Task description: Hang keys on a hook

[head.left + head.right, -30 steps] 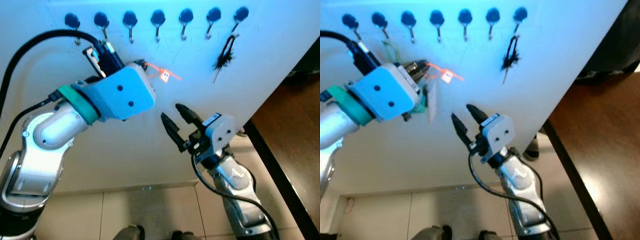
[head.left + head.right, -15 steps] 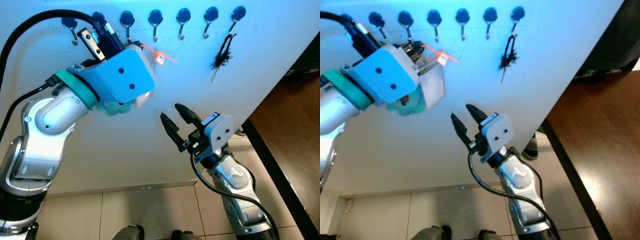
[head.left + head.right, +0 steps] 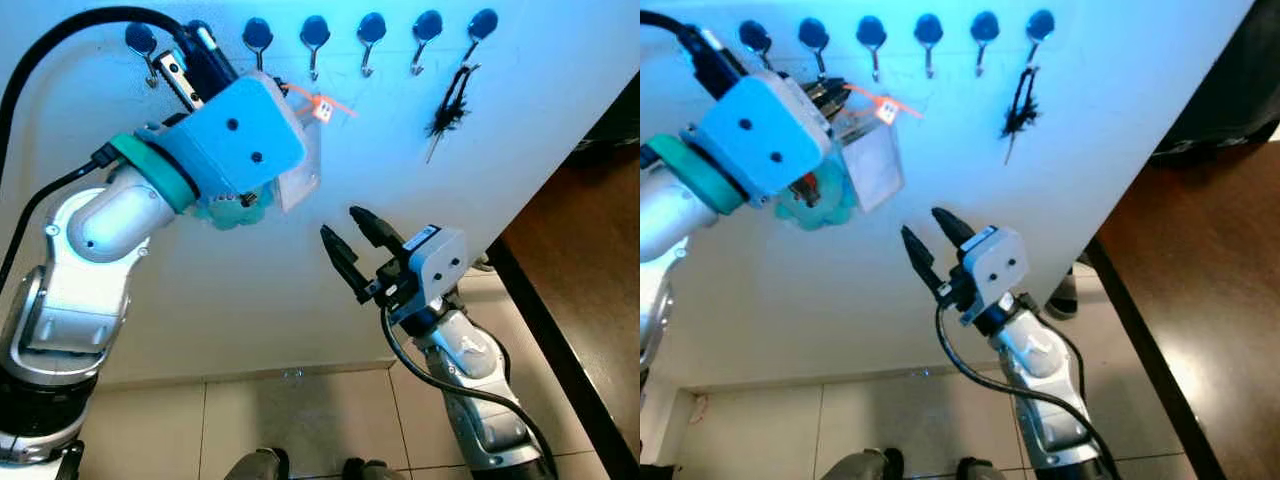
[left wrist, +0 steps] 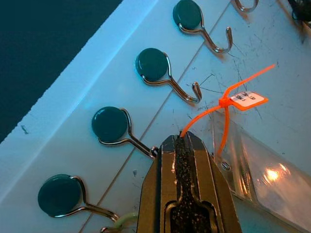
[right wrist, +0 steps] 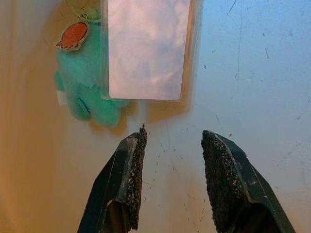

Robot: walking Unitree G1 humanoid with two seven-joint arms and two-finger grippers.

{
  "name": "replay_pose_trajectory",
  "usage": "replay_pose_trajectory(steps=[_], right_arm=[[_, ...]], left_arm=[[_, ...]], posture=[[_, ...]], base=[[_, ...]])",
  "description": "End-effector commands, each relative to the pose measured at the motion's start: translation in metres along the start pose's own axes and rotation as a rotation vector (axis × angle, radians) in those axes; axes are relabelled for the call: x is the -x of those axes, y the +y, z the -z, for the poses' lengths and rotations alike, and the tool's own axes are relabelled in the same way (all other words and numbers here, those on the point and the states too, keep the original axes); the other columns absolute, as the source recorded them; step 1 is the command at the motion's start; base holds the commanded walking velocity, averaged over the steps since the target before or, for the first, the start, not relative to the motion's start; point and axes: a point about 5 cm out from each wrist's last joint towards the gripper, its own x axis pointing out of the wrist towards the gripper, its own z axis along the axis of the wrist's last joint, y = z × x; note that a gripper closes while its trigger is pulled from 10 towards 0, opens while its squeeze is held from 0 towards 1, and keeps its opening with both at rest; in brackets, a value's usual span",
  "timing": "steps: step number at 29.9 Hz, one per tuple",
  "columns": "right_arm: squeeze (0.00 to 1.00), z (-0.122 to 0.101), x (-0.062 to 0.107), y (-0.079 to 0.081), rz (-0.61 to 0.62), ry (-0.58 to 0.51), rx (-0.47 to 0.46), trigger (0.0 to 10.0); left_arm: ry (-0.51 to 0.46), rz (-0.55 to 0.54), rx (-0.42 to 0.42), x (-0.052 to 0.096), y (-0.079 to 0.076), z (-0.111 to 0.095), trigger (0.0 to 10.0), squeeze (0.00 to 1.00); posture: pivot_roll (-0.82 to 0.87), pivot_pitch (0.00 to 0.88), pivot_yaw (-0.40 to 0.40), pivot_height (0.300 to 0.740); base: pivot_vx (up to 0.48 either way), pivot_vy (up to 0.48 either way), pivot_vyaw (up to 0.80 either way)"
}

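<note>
- I have the left gripper point(image 4: 187, 145) raised against the white wall point(image 3: 300, 300), its fingers clenched on the orange zip tie point(image 4: 209, 112) that carries the keys bundle.
- The gripper's tip sits just beside the second hook from the left point(image 4: 121, 128), near its wire end; I cannot tell whether anything has caught on it.
- A row of dark-capped hooks point(image 3: 315, 35) runs along the top of the wall; the rightmost hook point(image 3: 482, 25) carries a black tassel-like item point(image 3: 448, 105), and the hooks between it and my gripper are bare.
- Below the gripper hang a clear card sleeve point(image 3: 872, 165) and a teal plush charm point(image 3: 815, 205) with a small orange tag point(image 5: 74, 35), both lying against the wall.
- The keys themselves are hidden behind the left gripper housing, so I cannot make them out.
- The right gripper point(image 5: 170, 184) hovers lower with its fingers spread and nothing between them, aimed at bare wall just under the sleeve.
- To the right, the wall ends at a dark edge beside a brown wooden floor point(image 3: 590, 280); tiled floor point(image 3: 300, 420) lies below.
- Against half a second ago, the sleeve and plush hang further out from under the gripper, and the right arm has kept its place.
</note>
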Motion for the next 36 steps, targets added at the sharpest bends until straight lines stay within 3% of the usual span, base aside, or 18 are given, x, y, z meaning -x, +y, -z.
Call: replay_pose_trajectory(steps=[1,8,12,14,17,20,25,27,31,36], right_arm=[[0.0,0.003,0.001,0.003,-0.006,0.011,-0.004,10.0],[0.0,0.004,0.0,0.003,-0.012,0.013,-0.008,10.0],[0.0,0.006,-0.001,0.003,-0.02,0.017,-0.011,10.0],[0.0,0.006,-0.001,0.003,-0.02,0.017,-0.011,10.0],[0.0,0.007,-0.003,0.003,-0.026,0.017,-0.011,10.0],[0.0,0.007,-0.003,0.003,-0.028,0.016,-0.01,10.0],[0.0,0.007,-0.004,0.003,-0.027,0.014,-0.009,10.0],[0.0,0.007,-0.004,0.003,-0.027,0.014,-0.01,10.0],[0.0,0.007,-0.005,0.004,-0.027,0.013,-0.011,10.0],[0.0,0.008,-0.006,0.004,-0.027,0.011,-0.013,10.0]], left_arm=[[-0.085,-0.1,-0.034,0.008,0.019,-0.018,10.0,0.0],[-0.085,-0.075,-0.017,0.016,0.011,-0.02,10.0,0.0],[-0.036,-0.028,0.011,0.022,-0.016,-0.013,10.0,0.0],[-0.036,-0.028,0.011,0.022,-0.016,-0.013,10.0,0.0],[-0.004,-0.024,0.025,0.022,-0.03,-0.006,10.0,0.0],[-0.006,-0.039,0.026,0.019,-0.03,-0.006,10.0,0.0],[-0.029,-0.106,0.012,0.013,-0.018,-0.011,10.0,0.0],[-0.053,-0.143,-0.004,0.009,-0.007,-0.017,10.0,0.0],[-0.075,-0.157,-0.013,0.007,-0.002,-0.022,10.0,0.0],[-0.084,-0.139,-0.01,0.003,-0.008,-0.022,10.0,0.0]], posture=[[0.16,0.112,0.107,0.74],[0.16,0.117,0.1,0.74],[0.17,0.12,0.091,0.74],[0.17,0.12,0.091,0.74],[0.17,0.12,0.087,0.74],[0.17,0.119,0.087,0.74],[0.17,0.116,0.088,0.74],[0.17,0.115,0.089,0.74],[0.18,0.112,0.092,0.74],[0.18,0.109,0.092,0.74]], base=[[0.0,0.0,0.0],[0.0,0.0,0.0],[0.0,0.0,0.0],[0.0,0.0,0.0],[0.0,0.0,0.0],[0.0,0.0,0.0],[0.0,0.0,0.0],[0.0,0.0,0.0],[0.0,0.0,0.0],[0.0,0.0,0.0]])
